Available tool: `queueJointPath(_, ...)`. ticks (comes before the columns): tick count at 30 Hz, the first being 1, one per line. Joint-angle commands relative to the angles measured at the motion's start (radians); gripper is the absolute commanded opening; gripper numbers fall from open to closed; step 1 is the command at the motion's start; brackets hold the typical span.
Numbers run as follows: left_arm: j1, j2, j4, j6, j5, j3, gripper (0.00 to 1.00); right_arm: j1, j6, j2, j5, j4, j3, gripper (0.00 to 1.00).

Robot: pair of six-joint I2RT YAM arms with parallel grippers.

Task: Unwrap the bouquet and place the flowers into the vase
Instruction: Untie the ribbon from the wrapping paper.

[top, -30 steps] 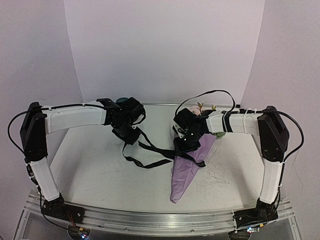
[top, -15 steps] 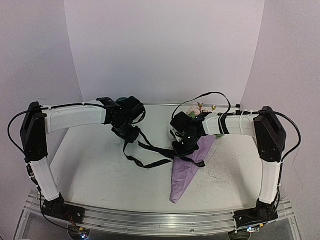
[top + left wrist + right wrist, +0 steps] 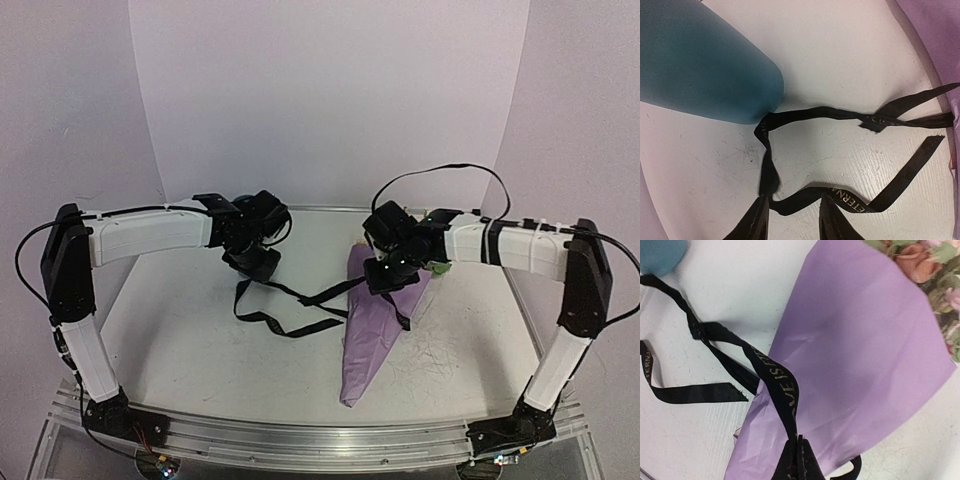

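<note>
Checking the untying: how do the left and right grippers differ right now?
The left gripper has its jaws apart, the ribbon lying free under them; the right gripper is shut on the ribbon. The left hangs by the vase; the right over the paper. Both are at the same ribbon.

Lilac-wrapped bouquet (image 3: 370,340) lying flat, black ribbon (image 3: 285,328) trailing, teal vase (image 3: 705,65) nearby

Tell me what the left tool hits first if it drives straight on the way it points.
Most likely the black ribbon, looped right ahead of the left tool; the table lies under it. The vase stands off to one side. Depth is unclear.
</note>
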Motion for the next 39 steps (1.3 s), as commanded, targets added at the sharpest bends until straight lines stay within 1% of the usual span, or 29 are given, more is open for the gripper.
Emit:
queueJointPath(1, 0.003, -0.008, -0.001, -0.046, -0.026, 0.027, 0.43, -0.04, 0.108, -0.157, 0.12, -0.058, -0.103, 0.0)
queueJointPath(4, 0.003, 0.001, -0.001, -0.06, -0.018, 0.041, 0.52, -0.107, 0.183, -0.258, 0.138, -0.059, -0.195, 0.0)
queueJointPath(9, 0.002, 0.017, 0.004, -0.08, 0.057, 0.071, 0.54, -0.258, 0.316, -0.446, 0.105, -0.057, -0.362, 0.0)
queueJointPath(10, 0.002, 0.025, 0.004, -0.08, 0.08, 0.081, 0.53, -0.273, 0.346, -0.478, 0.105, -0.057, -0.398, 0.03)
queueJointPath(13, -0.004, 0.044, 0.01, -0.08, 0.126, 0.102, 0.53, -0.333, 0.42, -0.549, 0.052, -0.057, -0.499, 0.19)
queueJointPath(15, -0.018, 0.05, 0.026, -0.077, 0.137, 0.107, 0.54, -0.364, 0.479, -0.579, 0.006, -0.057, -0.569, 0.21)
queueJointPath(17, -0.034, 0.053, 0.038, -0.073, 0.14, 0.112, 0.54, -0.372, 0.502, -0.594, -0.03, -0.054, -0.62, 0.23)
queueJointPath(18, -0.041, 0.055, 0.044, -0.073, 0.143, 0.114, 0.54, -0.371, 0.503, -0.598, -0.041, -0.049, -0.634, 0.3)
queueJointPath(19, -0.049, 0.057, 0.05, -0.072, 0.147, 0.116, 0.54, -0.371, 0.503, -0.599, -0.051, -0.047, -0.64, 0.43)
queueJointPath(20, -0.054, 0.058, 0.055, -0.072, 0.154, 0.117, 0.54, -0.371, 0.502, -0.598, -0.055, -0.047, -0.644, 0.53)
queueJointPath(21, -0.058, 0.058, 0.065, -0.072, 0.163, 0.117, 0.54, -0.372, 0.491, -0.597, -0.056, -0.046, -0.642, 0.56)
queueJointPath(25, -0.073, 0.059, 0.106, -0.059, 0.203, 0.119, 0.54, -0.371, 0.381, -0.565, -0.105, 0.008, -0.61, 0.55)
queueJointPath(28, -0.084, 0.069, 0.122, -0.042, 0.217, 0.134, 0.54, -0.37, 0.31, -0.488, -0.156, 0.03, -0.556, 0.55)
queueJointPath(30, -0.089, 0.075, 0.13, -0.037, 0.218, 0.145, 0.54, -0.371, 0.289, -0.438, -0.195, 0.042, -0.526, 0.54)
queueJointPath(36, -0.092, 0.076, 0.155, -0.031, 0.207, 0.152, 0.54, -0.371, 0.362, -0.329, -0.238, 0.102, -0.489, 0.5)
queueJointPath(39, -0.092, 0.069, 0.162, -0.023, 0.195, 0.151, 0.54, -0.37, 0.401, -0.271, -0.255, 0.144, -0.475, 0.46)
